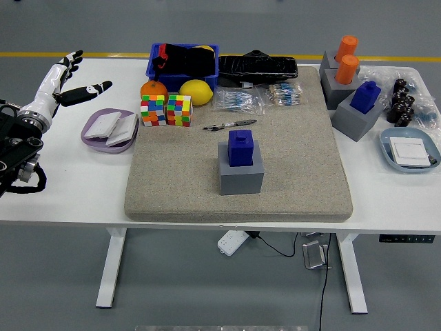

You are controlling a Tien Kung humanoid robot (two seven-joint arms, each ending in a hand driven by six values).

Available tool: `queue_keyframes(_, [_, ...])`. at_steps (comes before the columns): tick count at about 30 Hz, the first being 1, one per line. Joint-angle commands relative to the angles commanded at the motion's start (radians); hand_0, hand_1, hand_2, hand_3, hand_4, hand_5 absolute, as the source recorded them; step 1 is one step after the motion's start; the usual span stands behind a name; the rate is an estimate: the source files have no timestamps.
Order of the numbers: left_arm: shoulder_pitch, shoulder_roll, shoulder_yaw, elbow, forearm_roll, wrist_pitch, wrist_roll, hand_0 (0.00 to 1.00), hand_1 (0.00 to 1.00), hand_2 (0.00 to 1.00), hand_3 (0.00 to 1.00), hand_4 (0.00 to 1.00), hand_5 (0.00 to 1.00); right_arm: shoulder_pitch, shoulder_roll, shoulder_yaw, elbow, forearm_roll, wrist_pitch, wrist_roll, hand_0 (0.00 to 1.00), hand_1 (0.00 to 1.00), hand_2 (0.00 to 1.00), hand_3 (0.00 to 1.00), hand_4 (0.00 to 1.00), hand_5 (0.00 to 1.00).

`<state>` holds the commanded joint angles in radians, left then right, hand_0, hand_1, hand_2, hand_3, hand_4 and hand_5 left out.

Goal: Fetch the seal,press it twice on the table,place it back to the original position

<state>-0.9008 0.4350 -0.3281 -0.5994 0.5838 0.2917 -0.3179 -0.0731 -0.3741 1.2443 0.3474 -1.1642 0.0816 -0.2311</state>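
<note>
On the felt-like beige mat [289, 172] covering the middle of the white table [393, 203], the blue seal [240, 147] stands upright in its grey block holder [240, 175], long axis vertical, small knob on top. Just behind it lies a pen [229, 125]; farther back sit two colourful puzzle cubes [165, 110], a lemon [195, 92], an orange [153, 89], a blue bin [183, 61] and crinkly plastic bags [239, 100]. A lilac dish [109, 129] sits left of the mat. The left hand [63, 83] hovers at the far left, fingers spread, holding nothing, well apart from the seal.
</note>
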Motion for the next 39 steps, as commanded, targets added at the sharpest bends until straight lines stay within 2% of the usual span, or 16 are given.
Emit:
queue_keyframes(14, [0.0, 0.011, -0.019, -0.001, 0.009, -0.005, 0.006, 0.916, 0.954, 0.948, 0.974, 0.893, 0.354, 0.012, 0.001, -0.002, -0.001, 0.001, -0.001, -0.001, 0.776, 0.677, 0.683, 0.622, 0.714, 0.342])
queue_keyframes(26, [-0.004, 0.046, -0.049, -0.011, 0.016, -0.004, 0.006, 0.916, 0.947, 0.946, 0.973, 0.885, 0.345, 0.031, -0.014, -0.011, 0.002, 0.004, -0.001, -0.003, 0.775, 0.677, 0.683, 0.624, 0.712, 0.343])
queue_keyframes(39, [-0.019, 0.053, -0.05, -0.011, 0.017, -0.005, 0.005, 0.916, 0.942, 0.946, 0.972, 0.882, 0.345, 0.05, -0.018, -0.038, 0.0, 0.013, 0.001, -0.003, 0.774, 0.677, 0.683, 0.621, 0.707, 0.346])
